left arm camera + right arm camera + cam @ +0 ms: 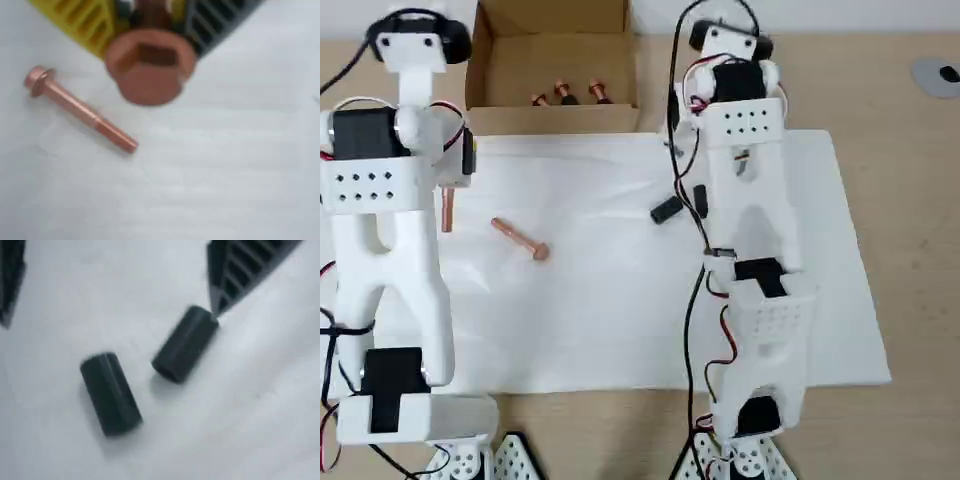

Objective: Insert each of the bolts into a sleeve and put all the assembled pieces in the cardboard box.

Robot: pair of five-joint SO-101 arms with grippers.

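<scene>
Bolts, high view: a held copper-coloured flanged metal bolt point(447, 210) sticks out at the left arm's tip. A loose copper-coloured metal bolt point(520, 240) lies flat nearby on the white paper sheet point(600, 330) that covers the pale wooden bench point(905, 180).
Box, high view: an open brown cardboard box point(485, 60) at the sheet's far edge holds three assembled pieces point(565, 95).
Sleeves, high view: a black cylindrical sleeve point(667, 210) and a second black sleeve point(701, 198) lie close together beside the right arm.
Left wrist view: the left gripper point(150, 17) has its jaws, one yellow and one black, closed on the held bolt, whose head faces the camera. The loose bolt point(80, 110) lies apart on the sheet.
Right wrist view: the right gripper point(112, 300) has its jaws wide and holds nothing. One sleeve point(185, 342) lies at a finger's tip and the other sleeve point(110, 392) lies between the jaws.
Risk, sleeves: closing may pinch both sleeves or knock one rolling, because they lie so close.
Risk, bolt: mating may jam or drop the bolt if shank and bore are not aligned.
</scene>
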